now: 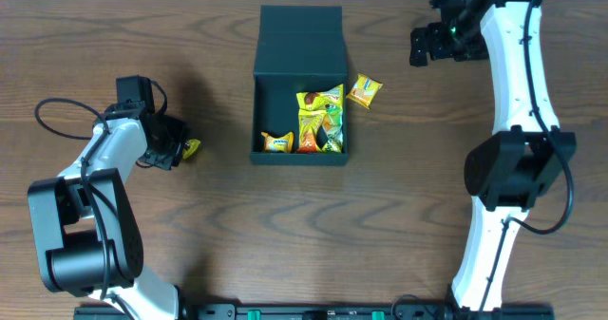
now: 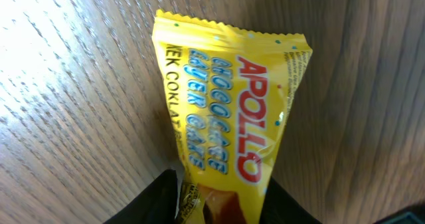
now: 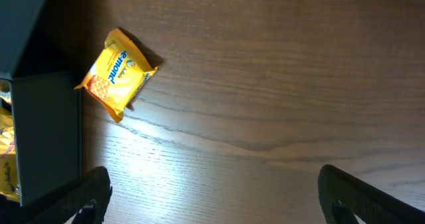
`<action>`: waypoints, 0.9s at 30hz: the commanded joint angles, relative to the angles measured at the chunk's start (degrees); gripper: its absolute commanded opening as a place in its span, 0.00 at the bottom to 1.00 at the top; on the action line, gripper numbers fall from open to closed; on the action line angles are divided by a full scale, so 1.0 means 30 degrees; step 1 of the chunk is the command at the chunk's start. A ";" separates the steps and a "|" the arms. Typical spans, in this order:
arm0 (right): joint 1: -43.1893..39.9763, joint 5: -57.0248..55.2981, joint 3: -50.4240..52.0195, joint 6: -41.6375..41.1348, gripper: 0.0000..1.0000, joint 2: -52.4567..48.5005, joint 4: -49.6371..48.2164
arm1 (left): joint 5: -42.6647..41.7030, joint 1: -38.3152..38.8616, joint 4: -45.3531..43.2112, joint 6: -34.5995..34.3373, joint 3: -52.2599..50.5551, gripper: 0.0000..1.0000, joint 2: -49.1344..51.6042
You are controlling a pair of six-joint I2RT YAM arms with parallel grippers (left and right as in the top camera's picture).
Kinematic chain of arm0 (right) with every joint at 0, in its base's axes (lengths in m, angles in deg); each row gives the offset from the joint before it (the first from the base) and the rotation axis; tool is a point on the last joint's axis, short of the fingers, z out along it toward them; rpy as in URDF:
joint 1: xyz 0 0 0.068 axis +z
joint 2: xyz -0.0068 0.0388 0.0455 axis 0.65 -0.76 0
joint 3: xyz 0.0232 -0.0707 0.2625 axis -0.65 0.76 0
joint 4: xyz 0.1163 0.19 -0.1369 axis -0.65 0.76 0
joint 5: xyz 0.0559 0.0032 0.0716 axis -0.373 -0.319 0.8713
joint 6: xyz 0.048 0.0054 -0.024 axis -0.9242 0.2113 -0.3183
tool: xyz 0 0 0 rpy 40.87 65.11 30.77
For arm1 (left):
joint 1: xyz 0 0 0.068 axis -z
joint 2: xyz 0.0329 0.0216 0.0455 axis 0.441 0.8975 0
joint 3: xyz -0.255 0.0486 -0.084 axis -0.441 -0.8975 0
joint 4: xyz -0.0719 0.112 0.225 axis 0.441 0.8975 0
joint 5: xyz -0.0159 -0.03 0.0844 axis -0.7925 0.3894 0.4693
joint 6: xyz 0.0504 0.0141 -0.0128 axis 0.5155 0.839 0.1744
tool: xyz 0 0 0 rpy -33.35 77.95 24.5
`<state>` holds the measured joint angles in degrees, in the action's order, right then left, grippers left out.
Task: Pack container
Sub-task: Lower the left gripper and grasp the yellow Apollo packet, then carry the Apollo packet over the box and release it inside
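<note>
From overhead, the container [image 1: 299,35] is seen at the middle of the table's [image 1: 114,35] far edge, lid folded back, with yellow packets [image 1: 318,121] inside. A loose packet [image 1: 364,91] is laid just beside its right wall. The left gripper [image 1: 180,150] is placed near the left edge at the Apollo packet [image 1: 192,149]. The right gripper [image 1: 425,47] is held near the far right corner.

In the left wrist view, the Apollo packet's [image 2: 226,117] lower end is flanked by the dark fingers [image 2: 156,201]. Whether it is pinched cannot be told.

In the right wrist view, the fingers [image 3: 86,197] are spread wide, with nothing between them. The loose packet [image 3: 116,74] is seen beside the container's wall [image 3: 46,117].
</note>
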<state>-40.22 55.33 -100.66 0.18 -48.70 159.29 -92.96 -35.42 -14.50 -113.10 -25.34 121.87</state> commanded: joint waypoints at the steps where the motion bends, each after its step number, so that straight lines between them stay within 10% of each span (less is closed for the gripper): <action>1: 0.0175 -0.0051 -0.0109 0.0146 0.99 0.0590 -0.0029 | -0.0750 -0.0007 -0.0044 0.0466 0.0328 0.35 0.0175; 7: 0.0175 -0.0051 -0.0109 0.0146 0.99 0.0590 -0.0044 | -0.1093 -0.0007 -0.0335 0.1953 0.0328 0.18 0.0175; 27: 0.0175 -0.0051 -0.0109 0.0146 0.99 0.0590 -0.0058 | -0.1333 0.1392 0.2375 1.2444 0.3643 0.12 0.0168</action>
<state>-40.18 55.35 -100.66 0.18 -48.70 159.22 -98.40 -32.67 -8.64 -83.13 -18.21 121.95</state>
